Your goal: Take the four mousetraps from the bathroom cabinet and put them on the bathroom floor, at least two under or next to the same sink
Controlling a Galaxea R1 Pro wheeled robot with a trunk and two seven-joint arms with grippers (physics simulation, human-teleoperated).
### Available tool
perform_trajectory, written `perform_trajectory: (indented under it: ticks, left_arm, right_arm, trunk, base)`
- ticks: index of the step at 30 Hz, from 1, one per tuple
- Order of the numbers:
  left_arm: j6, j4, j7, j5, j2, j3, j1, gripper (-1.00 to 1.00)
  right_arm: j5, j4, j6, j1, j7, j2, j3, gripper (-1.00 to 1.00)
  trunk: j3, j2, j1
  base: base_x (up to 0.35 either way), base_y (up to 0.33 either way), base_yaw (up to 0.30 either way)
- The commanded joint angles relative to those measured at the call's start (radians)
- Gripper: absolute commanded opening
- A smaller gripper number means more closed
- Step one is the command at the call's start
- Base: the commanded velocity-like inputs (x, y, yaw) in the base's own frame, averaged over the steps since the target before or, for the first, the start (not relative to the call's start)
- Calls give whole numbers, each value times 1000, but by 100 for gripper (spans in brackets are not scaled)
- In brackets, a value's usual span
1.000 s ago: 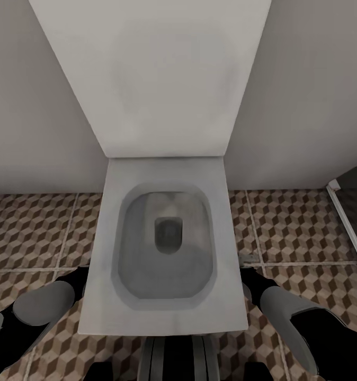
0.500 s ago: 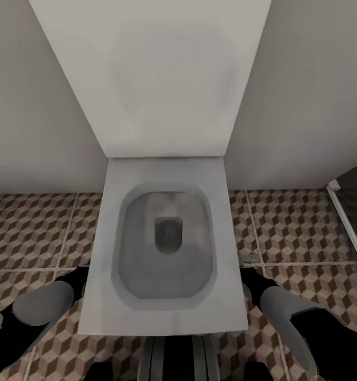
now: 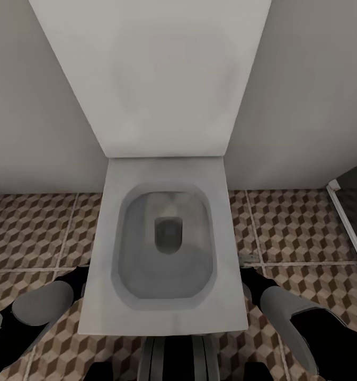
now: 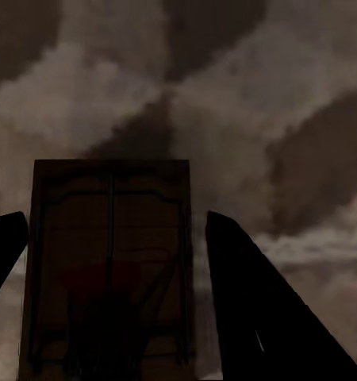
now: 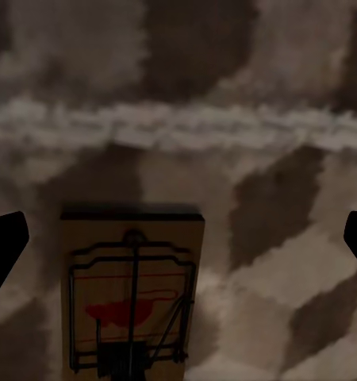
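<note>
I see a mousetrap (image 4: 107, 270) lying between my open left jaws, another mousetrap (image 5: 132, 290) between my wide-open right jaws, both on the bathroom floor (image 3: 30, 227) beside the toilet (image 3: 165, 248).

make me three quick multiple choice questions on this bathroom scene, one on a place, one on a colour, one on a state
1. What stands directly ahead in the head view?
A. a bathtub
B. the toilet
C. a cabinet

2. What colours are the bathroom floor tiles?
A. brown, beige and white
B. blue and grey
C. plain black

3. In the right wrist view, how do the fingers stand around the mousetrap?
A. clamped on it
B. spread wide, well apart from it
C. folded under it

Answers:
1 B, the square white bowl and raised lid sit against the wall.
2 A, the cube pattern shows on both sides of the bowl.
3 B, the dark fingertips sit at the picture's edges, clear of the trap.
</note>
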Motion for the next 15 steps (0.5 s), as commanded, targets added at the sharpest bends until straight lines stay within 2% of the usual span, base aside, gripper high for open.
perform_trajectory:
  ticks: [1,15]
  left_arm:
    - [4,2,-5,10,0,-8,0,100]
    - [3,3,-5,11,4,-8,0,100]
  right_arm:
    - [-10,-2,6,0,-5,-1,9,100]
    - [-10,-2,6,0,-5,-1,9,100]
  trunk:
    - [0,0,0]
    - [0,0,0]
  base:
    - [0,0,0]
    - [0,0,0]
